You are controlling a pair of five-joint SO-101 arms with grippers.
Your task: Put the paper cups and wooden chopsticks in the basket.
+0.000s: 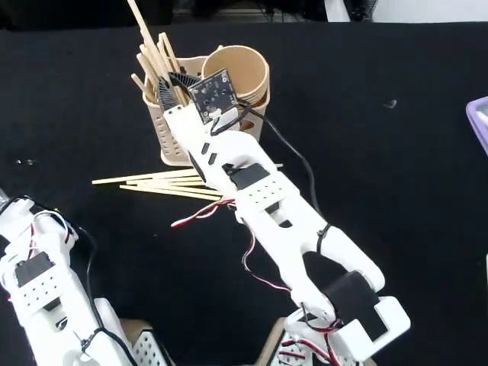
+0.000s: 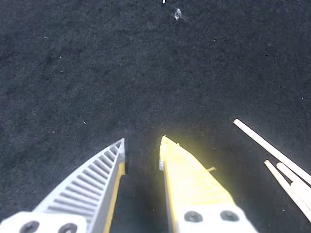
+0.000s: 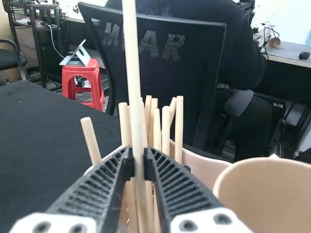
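Observation:
A beige slotted basket [image 1: 172,145] stands at the back of the black table, with paper cups [image 1: 238,72] nested in its right side and several wooden chopsticks [image 1: 155,62] standing upright in its left side. My right gripper [image 1: 174,90] is over the basket's left side, shut on one upright chopstick [image 3: 133,92] that rises between its black fingers [image 3: 104,187]. The cup rim [image 3: 265,194] shows close beside it. More chopsticks [image 1: 164,184] lie flat in front of the basket. My left gripper [image 2: 142,145] hangs open above bare cloth near the loose chopstick ends [image 2: 279,162].
The left arm's body [image 1: 38,282] sits at the table's front left corner. A purple object [image 1: 479,118] pokes in at the right edge. A black chair back [image 3: 160,53] and a seated person are behind the table.

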